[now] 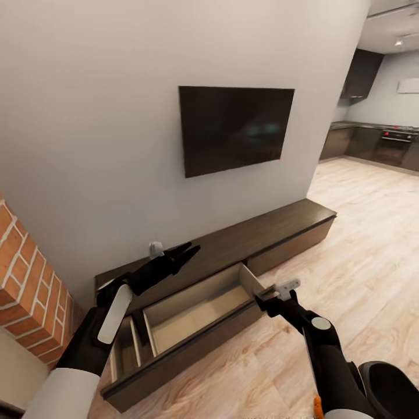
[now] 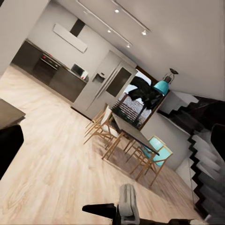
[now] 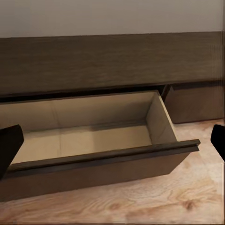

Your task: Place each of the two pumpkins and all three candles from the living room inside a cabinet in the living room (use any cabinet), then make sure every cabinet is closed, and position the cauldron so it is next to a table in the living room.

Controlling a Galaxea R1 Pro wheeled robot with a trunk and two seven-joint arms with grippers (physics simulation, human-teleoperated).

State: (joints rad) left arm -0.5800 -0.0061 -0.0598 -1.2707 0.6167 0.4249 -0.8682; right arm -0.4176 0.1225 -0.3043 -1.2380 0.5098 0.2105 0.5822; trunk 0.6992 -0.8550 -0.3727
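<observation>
One flat-fronted dark-wood cabinet (image 1: pixel 273 233) drawer (image 3: pixel 93 136) stands open, tan-lined.

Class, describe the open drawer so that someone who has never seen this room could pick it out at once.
Find the dark television on the grey wall; below it a long, low dark-brown cabinet runs along the floor. The open drawer is the wide one pulled out towards the brick fireplace end. Unlike the closed fronts beside it, it shows a bare light tan interior.
</observation>
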